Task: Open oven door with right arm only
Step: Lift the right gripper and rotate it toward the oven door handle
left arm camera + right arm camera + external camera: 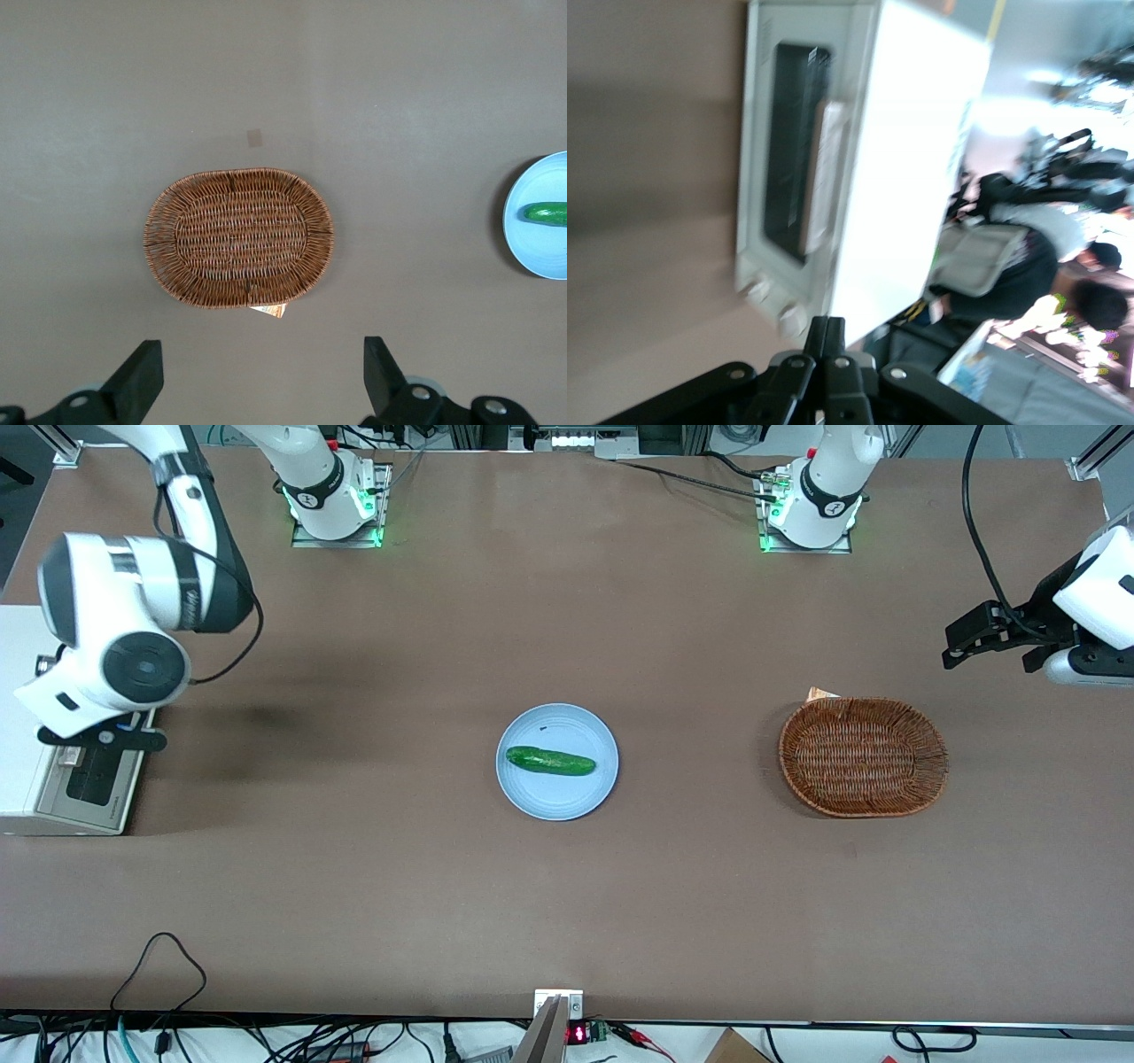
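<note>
1. My right arm (133, 615) reaches out over the working arm's end of the table (567, 886), and my gripper (102, 737) hangs just above the oven (62, 784), over its door side.
2. My two black fingers (824, 350) are pressed together with no gap, clenched on nothing.
3. The oven sits at the table's edge at my end. From my wrist I see its cream-white body (912, 168), two round knobs and the oven door (793, 150), whose dark glass and silver bar handle (824, 173) lie flat against the front, closed.
4. Mid-table a blue plate (567, 802) carries a cucumber (549, 761).
5. A wicker basket (864, 756) lies toward the parked arm's end.
</note>
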